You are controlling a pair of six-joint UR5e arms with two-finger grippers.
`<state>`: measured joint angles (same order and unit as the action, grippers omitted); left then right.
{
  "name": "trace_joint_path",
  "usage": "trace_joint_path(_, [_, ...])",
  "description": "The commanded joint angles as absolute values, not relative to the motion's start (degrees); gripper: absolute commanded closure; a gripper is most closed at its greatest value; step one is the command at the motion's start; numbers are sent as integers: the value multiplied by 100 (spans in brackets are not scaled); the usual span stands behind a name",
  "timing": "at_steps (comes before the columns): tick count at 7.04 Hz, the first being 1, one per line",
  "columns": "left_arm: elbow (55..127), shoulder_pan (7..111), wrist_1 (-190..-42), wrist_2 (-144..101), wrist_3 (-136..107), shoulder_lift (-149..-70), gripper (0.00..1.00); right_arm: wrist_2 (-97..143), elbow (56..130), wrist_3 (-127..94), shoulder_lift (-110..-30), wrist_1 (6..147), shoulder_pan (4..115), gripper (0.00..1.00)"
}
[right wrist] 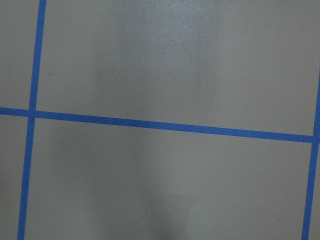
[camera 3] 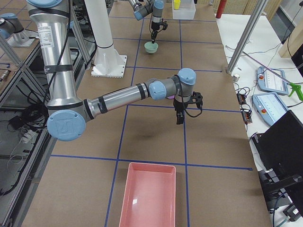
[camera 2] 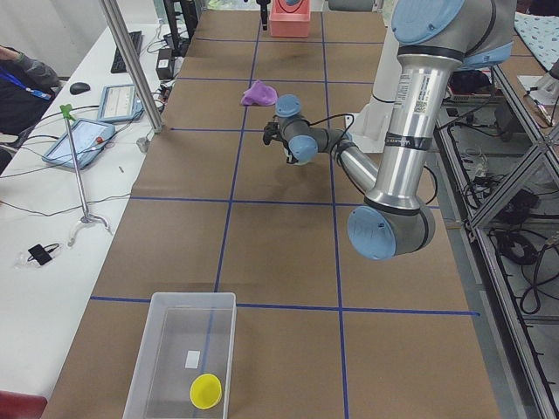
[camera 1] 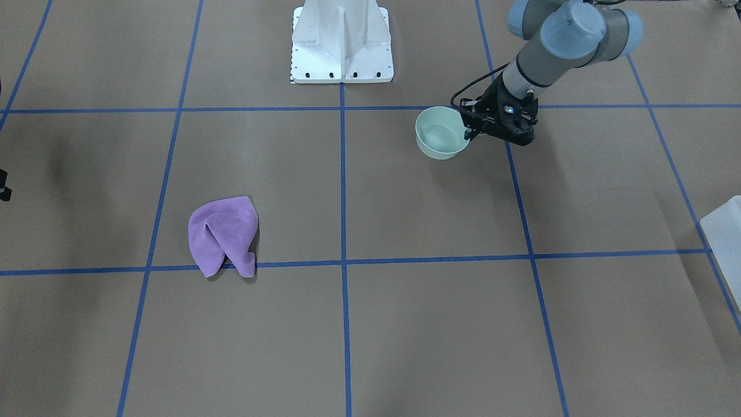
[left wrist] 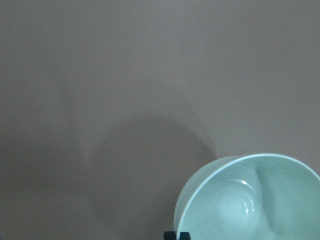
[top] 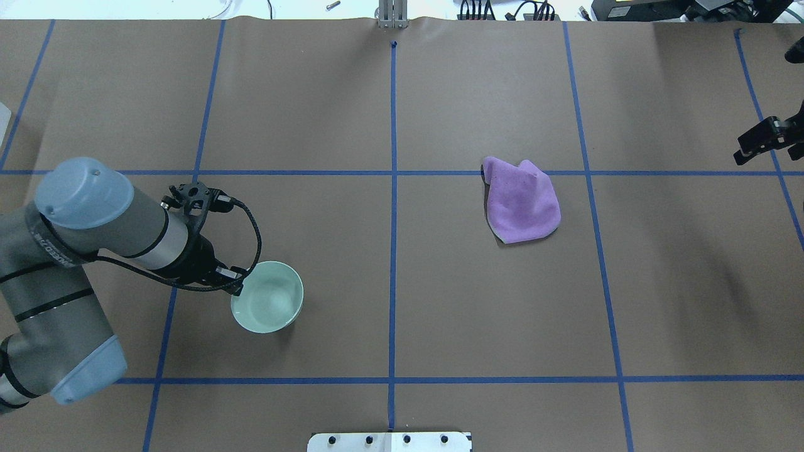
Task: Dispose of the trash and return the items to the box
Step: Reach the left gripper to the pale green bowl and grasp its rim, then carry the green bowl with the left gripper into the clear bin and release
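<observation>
one mint bowl (top: 270,298), one purple cloth (top: 521,201)

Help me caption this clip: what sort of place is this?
Probably a robotics lab: a paper-covered table gridded with blue tape, teach pendants on a side bench, and the left gripper gripping a bowl by its rim.

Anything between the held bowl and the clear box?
Nothing visible. The left gripper grips the bowl by its rim; only bare table lies between it and the clear box at the robot's left end. The purple cloth lies on the other side.
</observation>
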<state>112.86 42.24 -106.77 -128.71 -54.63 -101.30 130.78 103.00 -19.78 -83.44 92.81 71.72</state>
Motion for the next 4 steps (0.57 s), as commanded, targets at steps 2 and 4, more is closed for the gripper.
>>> trace_joint_path(2, [11296, 6076, -10354, -13359, -5092, -9643, 100, 13078, 10301, -1978, -8341, 9281, 7172, 0])
trace_joint_path(4, [10385, 7341, -9934, -13630, -3638, -9633, 100, 13078, 10301, -1978, -8341, 9273, 7172, 0])
